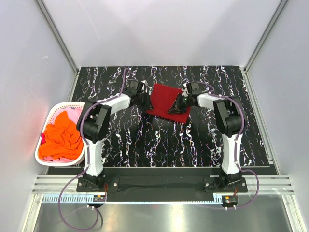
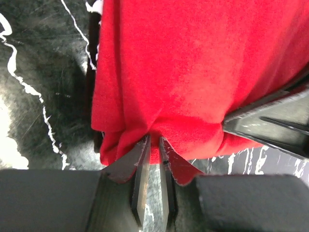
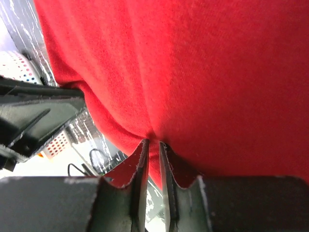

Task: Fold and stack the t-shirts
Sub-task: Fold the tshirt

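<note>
White basket (image 1: 50,115), left edge of table (image 1: 203,140): orange shirt (image 1: 60,137) heaped over pink shirt (image 1: 75,115).
Dark red shirt (image 1: 164,99) lies mid-table, toward the back; left gripper (image 2: 154,141) and right gripper (image 3: 153,142) each clamp its edge.

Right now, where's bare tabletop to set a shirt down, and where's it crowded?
Bare table: between left arm and right arm, nearer than the dark red t-shirt, and right of the right arm. Crowded: far centre, where left gripper and right gripper pinch that shirt, and left edge by the basket.
</note>
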Controlling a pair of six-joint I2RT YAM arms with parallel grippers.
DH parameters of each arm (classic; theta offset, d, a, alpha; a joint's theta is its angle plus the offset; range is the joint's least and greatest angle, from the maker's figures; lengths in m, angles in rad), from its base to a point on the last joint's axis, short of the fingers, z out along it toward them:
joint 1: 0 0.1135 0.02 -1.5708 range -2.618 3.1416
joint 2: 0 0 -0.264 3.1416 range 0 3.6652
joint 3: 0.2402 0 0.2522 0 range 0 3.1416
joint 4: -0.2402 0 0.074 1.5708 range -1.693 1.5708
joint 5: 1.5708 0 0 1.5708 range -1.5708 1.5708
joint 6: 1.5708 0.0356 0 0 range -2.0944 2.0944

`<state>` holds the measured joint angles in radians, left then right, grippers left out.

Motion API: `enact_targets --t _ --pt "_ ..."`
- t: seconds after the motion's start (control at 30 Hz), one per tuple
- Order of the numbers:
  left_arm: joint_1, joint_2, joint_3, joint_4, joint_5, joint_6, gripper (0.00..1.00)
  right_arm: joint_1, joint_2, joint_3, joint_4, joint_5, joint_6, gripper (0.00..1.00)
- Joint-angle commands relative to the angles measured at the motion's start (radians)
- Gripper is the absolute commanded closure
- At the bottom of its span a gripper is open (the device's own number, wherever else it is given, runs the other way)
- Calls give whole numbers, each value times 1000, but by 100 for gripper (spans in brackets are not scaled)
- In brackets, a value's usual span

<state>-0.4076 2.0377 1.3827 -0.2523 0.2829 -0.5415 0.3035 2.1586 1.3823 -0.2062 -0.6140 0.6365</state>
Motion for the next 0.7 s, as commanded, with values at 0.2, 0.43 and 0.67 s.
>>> enact_targets --t 0.2,0.43,0.67 --pt "-2 -62 -25 -91 -183 -63 81 -43 -104 -65 -90 120 -132 76" --pt "9 -132 -17 -156 -255 -3 80 -92 -181 -147 -136 172 -164 75" --pt "-2 -154 -2 -154 -153 6 79 -92 -284 -212 -137 183 -159 71"
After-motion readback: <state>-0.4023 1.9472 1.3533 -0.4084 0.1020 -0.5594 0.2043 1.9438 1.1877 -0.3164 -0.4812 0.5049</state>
